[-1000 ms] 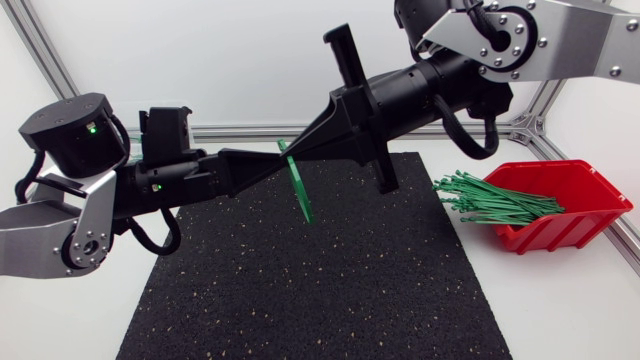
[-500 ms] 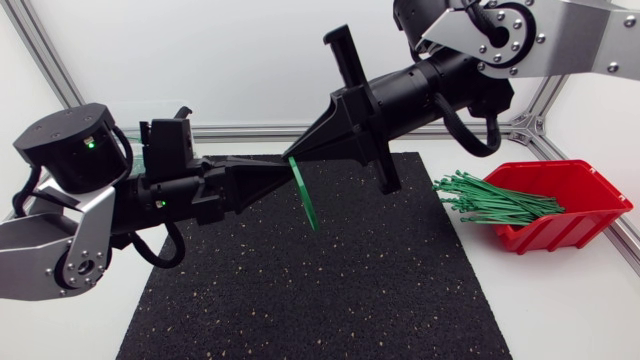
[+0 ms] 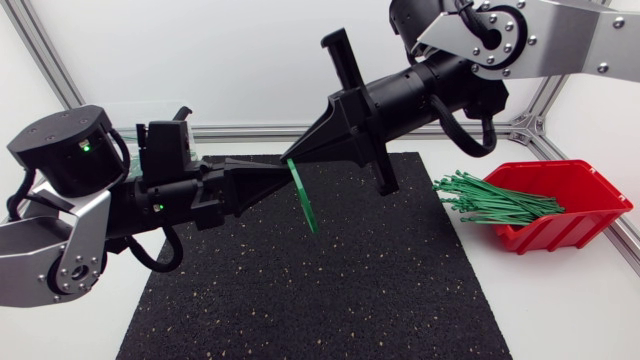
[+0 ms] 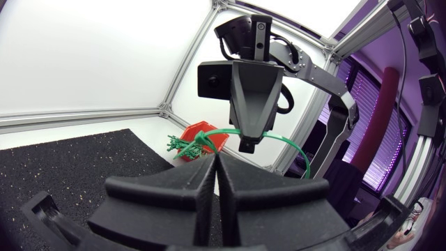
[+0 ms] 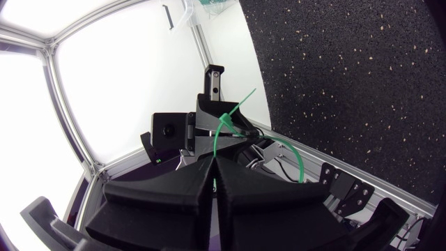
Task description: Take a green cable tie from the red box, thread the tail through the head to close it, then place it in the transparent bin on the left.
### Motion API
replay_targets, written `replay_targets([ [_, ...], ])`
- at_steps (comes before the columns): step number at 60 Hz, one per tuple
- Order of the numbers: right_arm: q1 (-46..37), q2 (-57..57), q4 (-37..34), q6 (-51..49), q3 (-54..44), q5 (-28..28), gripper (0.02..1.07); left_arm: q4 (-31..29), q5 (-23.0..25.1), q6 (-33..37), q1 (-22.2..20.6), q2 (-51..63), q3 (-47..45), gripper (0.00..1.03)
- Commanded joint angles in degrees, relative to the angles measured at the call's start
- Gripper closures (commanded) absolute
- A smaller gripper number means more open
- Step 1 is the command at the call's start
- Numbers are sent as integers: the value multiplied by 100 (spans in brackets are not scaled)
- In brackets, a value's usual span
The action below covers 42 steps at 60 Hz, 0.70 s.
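A green cable tie [image 3: 303,195], bent into a loop, hangs over the black mat between my two grippers. My left gripper [image 3: 284,170] comes in from the left and is shut at the top of the loop. My right gripper [image 3: 292,157] slants down from the upper right and meets it tip to tip, also shut on the tie. In the right wrist view the tie [image 5: 221,132] rises from my shut right gripper [image 5: 213,167], its tail pointing away. In the left wrist view the tie [image 4: 279,139] arcs just ahead of my left gripper [image 4: 216,162]. The red box [image 3: 575,200] holds several green ties [image 3: 495,200].
The black speckled mat [image 3: 320,290] covers the middle of the table. The red box stands off its right edge. Beyond the left arm, the right wrist view shows a transparent bin [image 5: 198,10] with something green in it.
My left gripper has slid to the right, toward the right gripper. The loop has shifted slightly right and down with it. The right arm has barely moved.
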Motion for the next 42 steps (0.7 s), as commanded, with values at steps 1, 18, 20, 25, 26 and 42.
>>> replay_targets([
  [1, -34, 254, -92, 149, 92, 108, 101, 116, 79, 93, -23, -216, -100, 100],
  [18, -34, 447, -110, 166, 92, 152, 101, 72, 88, 84, -23, -366, -109, 100],
  [20, -43, 473, -110, 166, 84, 152, 101, 63, 88, 84, -23, -374, -109, 100],
  [25, -34, 500, -119, 166, 75, 170, 101, 19, 88, 84, -5, -409, -82, 100],
  [26, -34, 491, -110, 166, 75, 170, 101, 19, 88, 84, 3, -401, -74, 100],
  [42, 36, 183, 259, 245, -66, 222, 79, 19, 97, 163, 109, 100, 41, 100],
])
